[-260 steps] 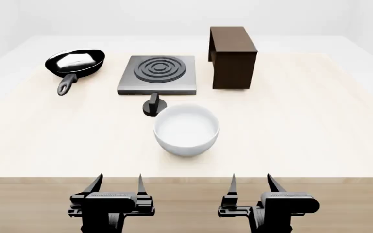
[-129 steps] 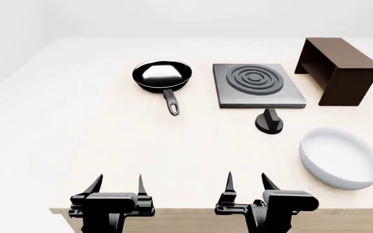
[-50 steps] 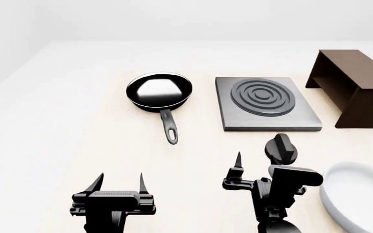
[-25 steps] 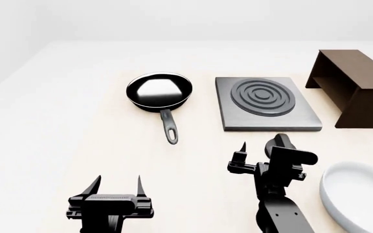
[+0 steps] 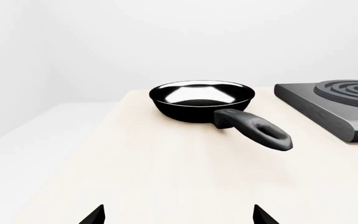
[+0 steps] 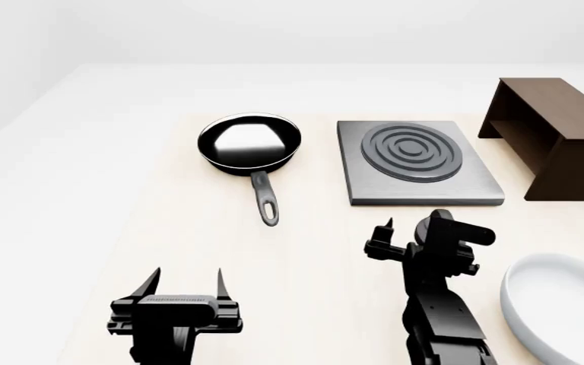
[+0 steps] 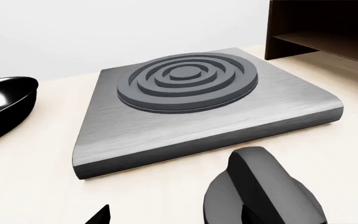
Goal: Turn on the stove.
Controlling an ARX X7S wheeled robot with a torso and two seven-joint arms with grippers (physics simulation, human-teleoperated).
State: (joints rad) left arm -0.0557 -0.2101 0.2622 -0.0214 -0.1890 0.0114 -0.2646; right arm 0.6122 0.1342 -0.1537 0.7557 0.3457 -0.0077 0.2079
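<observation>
The stove (image 6: 419,161) is a grey square slab with a ringed burner (image 6: 412,150) on the light table; it also shows in the right wrist view (image 7: 204,112) and the left wrist view (image 5: 334,109). Its black knob (image 7: 263,191) stands in front of the slab, and in the head view my right arm mostly hides it. My right gripper (image 6: 414,232) is open and right at the knob. In the right wrist view (image 7: 174,219) one fingertip overlaps the knob and the other is well off to its side. My left gripper (image 6: 188,285) is open and empty over bare table, and its fingertips show in the left wrist view (image 5: 177,217).
A black frying pan (image 6: 249,143) lies left of the stove, its handle pointing toward me; it also shows in the left wrist view (image 5: 201,98). A dark brown box (image 6: 556,137) stands right of the stove. A white bowl (image 6: 566,304) sits at the near right.
The view first swung and closed in on the table. In the last second my right gripper moved forward up to the knob. The left gripper barely moved.
</observation>
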